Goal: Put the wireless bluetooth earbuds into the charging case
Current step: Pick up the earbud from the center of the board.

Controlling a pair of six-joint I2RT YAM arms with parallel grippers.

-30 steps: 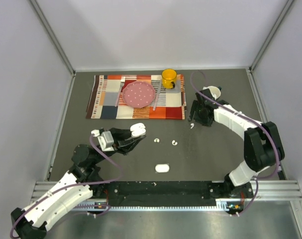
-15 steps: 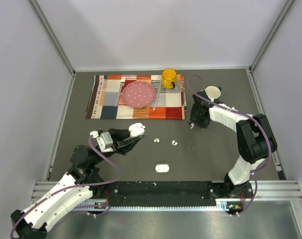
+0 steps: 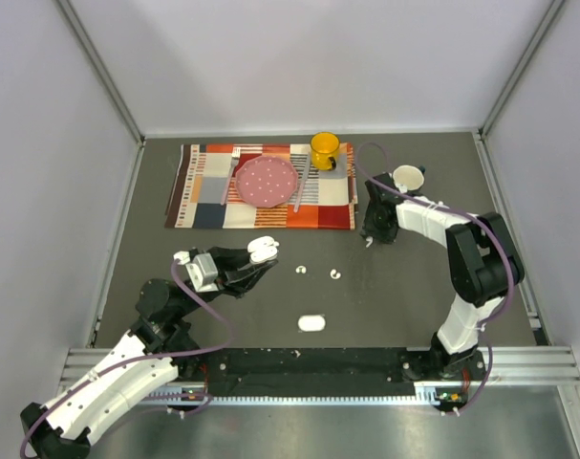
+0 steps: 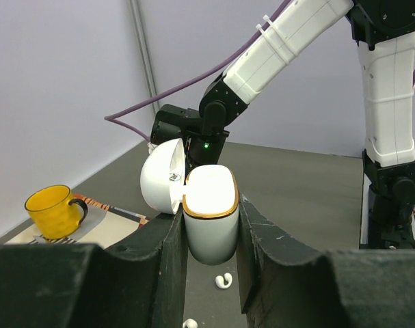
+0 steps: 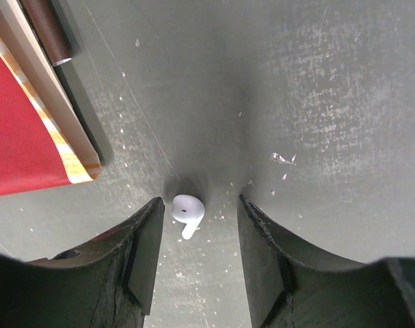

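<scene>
We've got a dark grey tabletop [image 3: 395, 296] boxed in on three sides by plain pale walls [image 3: 299, 57], kind of a faint lilac-white. Silver metal posts [image 3: 101, 72] run down the back corners where the panels meet, and a ribbed metal rail [image 3: 528, 359] sits along the near edge. The light looks soft and pretty even. Up close in the right wrist view, the tabletop is scuffed, with little white specks and scratches.
</scene>
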